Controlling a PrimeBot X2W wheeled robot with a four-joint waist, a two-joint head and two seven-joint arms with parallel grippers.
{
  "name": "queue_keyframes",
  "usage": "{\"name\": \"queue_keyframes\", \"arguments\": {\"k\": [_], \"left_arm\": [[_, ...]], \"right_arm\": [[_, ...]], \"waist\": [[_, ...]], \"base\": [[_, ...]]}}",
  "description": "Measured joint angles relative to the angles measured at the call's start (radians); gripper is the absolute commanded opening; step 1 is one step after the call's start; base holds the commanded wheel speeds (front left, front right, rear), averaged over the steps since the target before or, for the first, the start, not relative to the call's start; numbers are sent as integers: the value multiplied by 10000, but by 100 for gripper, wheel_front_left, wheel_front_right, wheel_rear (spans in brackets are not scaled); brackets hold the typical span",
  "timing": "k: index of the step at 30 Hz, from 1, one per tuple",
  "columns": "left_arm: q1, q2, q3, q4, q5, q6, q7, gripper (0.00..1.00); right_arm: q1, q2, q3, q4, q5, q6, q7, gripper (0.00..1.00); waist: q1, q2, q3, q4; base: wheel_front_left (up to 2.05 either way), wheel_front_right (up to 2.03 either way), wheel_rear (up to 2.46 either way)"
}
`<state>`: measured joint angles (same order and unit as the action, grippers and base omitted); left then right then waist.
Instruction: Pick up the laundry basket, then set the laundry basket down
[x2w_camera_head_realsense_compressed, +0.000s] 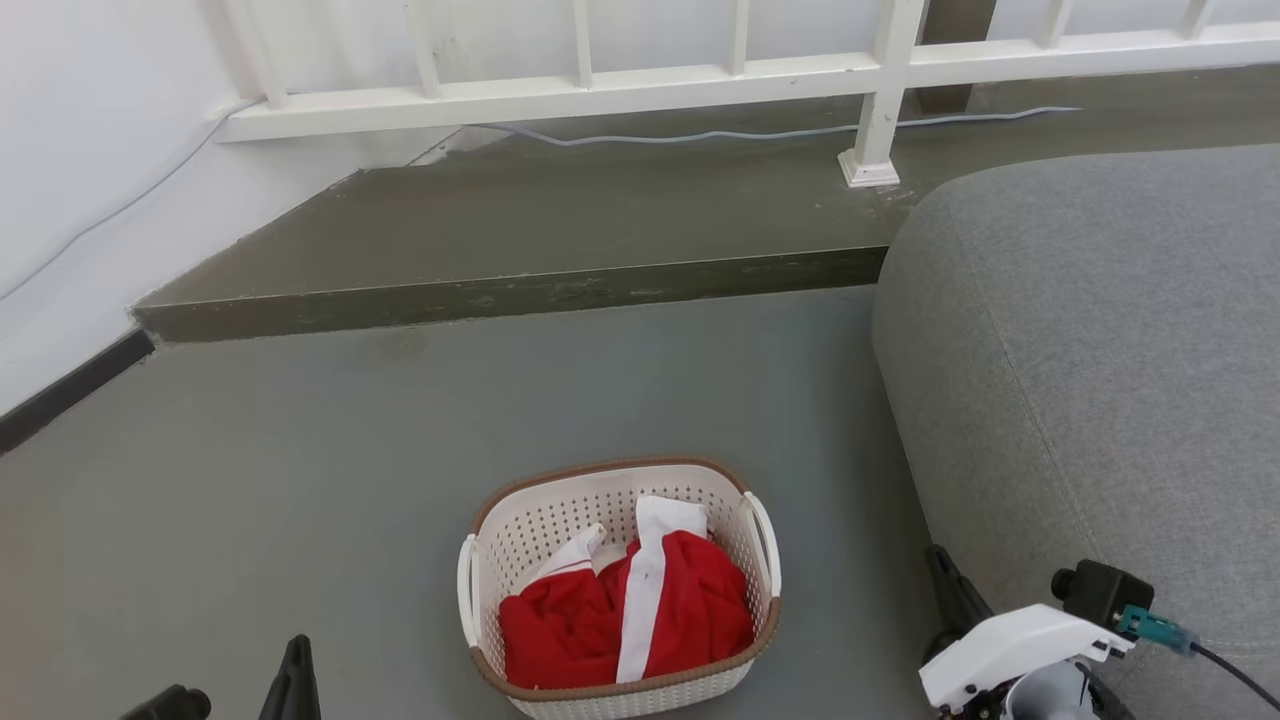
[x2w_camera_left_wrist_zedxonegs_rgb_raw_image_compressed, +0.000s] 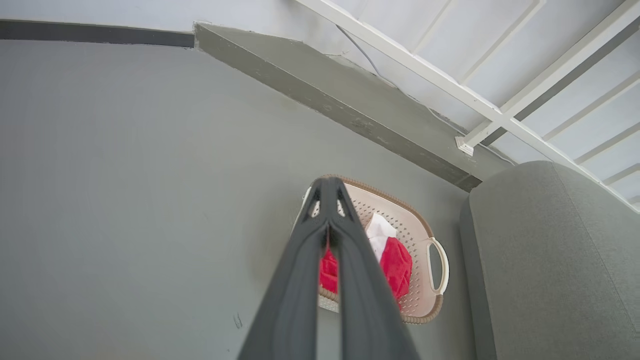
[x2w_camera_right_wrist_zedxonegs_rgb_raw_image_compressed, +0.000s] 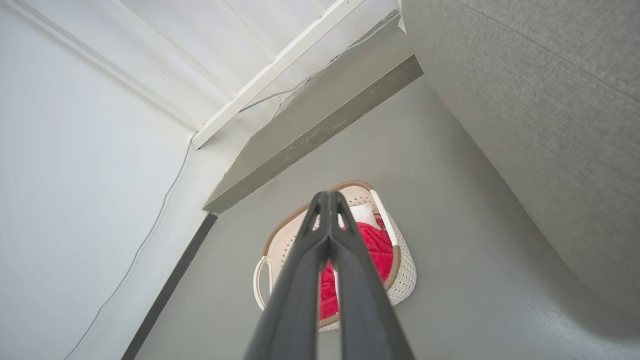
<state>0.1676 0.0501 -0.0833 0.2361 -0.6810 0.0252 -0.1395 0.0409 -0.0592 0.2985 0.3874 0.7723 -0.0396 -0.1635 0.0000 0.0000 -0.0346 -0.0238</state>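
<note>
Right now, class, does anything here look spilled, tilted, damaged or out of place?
Nothing stands out. The laundry basket stands upright on the floor with the red and white garment inside it; the left gripper and right gripper are shut, apart from it.

Laundry basket (x2w_camera_left_wrist_zedxonegs_rgb_raw_image_compressed: 400, 215) — half behind left jaws

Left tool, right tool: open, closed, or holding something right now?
Left tool: closed, holding nothing.
Right tool: closed, holding nothing.
</note>
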Motion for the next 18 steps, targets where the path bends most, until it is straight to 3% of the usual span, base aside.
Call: {"name": "queue_keyframes", "arguments": {"k": [18], "left_arm": [[-482, -17, 380, 107, -1979, -318, 568, 0]], "right_arm": [[-173, -8, -871, -244, 1900, 311, 602, 0]], "waist": [[0, 0, 83, 54]], "base": [[0, 0, 0]]}}
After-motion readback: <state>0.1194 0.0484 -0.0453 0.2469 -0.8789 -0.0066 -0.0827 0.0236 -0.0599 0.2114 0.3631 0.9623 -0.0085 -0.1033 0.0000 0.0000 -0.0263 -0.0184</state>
